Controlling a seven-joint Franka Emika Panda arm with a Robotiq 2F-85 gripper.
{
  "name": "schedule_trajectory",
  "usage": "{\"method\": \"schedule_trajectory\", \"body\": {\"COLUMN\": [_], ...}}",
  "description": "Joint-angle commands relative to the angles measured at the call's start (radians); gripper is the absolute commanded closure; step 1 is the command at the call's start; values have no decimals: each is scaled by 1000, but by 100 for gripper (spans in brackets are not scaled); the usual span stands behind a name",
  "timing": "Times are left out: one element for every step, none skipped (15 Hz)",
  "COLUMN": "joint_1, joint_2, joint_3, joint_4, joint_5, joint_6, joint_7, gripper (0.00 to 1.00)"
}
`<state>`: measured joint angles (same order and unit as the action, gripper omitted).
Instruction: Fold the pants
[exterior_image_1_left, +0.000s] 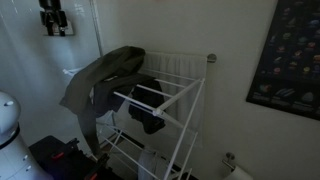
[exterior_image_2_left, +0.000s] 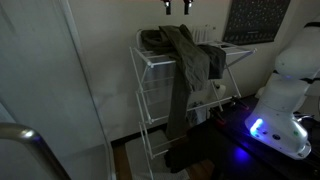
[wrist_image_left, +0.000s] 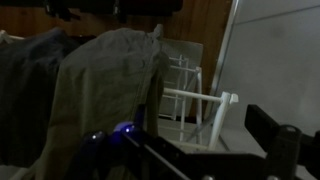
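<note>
The olive-grey pants (exterior_image_1_left: 100, 80) hang draped over the top of a white wire drying rack (exterior_image_1_left: 175, 85), with one long leg dangling down its side. They also show in an exterior view (exterior_image_2_left: 190, 65) and at the left of the wrist view (wrist_image_left: 95, 90). My gripper (exterior_image_1_left: 52, 20) hangs high above and to the side of the rack, apart from the cloth. It appears at the top edge of an exterior view (exterior_image_2_left: 178, 6). Its fingers are spread and hold nothing. In the wrist view a dark finger (wrist_image_left: 275, 135) shows at the right.
A smaller black garment (exterior_image_1_left: 150, 108) hangs over the top rails of the rack. A dark poster (exterior_image_1_left: 295, 55) is on the wall. The white robot base (exterior_image_2_left: 285, 90) with a blue light stands beside the rack. A white panel (exterior_image_2_left: 45, 70) stands nearby.
</note>
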<state>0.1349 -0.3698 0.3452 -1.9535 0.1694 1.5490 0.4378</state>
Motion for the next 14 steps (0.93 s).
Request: {"method": "schedule_trajectory", "body": {"joint_1": [20, 27, 35, 41, 48, 56, 64, 75, 86, 97, 107, 116, 124, 132], "joint_2": [7, 17, 29, 45, 61, 79, 100, 117, 137, 157, 178, 198, 218, 232], "joint_3": [68, 91, 109, 128, 141, 152, 163, 168, 170, 170, 167, 161, 155, 151], "joint_4": [16, 14, 12, 5, 3, -4, -12, -27, -40, -54, -70, -84, -100, -120], "joint_5": [-69, -78, -84, -92, -101, -108, -117, -123, -131, -141, -156, -162, -171, -191], "joint_6": [-102, -122, -140, -161, -179, -194, -204, -197, -190, -186, -178, -178, -171, -152], "joint_7": [180, 229, 269, 309, 343, 374, 401, 418, 431, 443, 452, 464, 469, 470], "gripper": [0, 0, 0, 0, 0, 0, 0, 0, 0, 0, 0, 0, 0, 0]}}
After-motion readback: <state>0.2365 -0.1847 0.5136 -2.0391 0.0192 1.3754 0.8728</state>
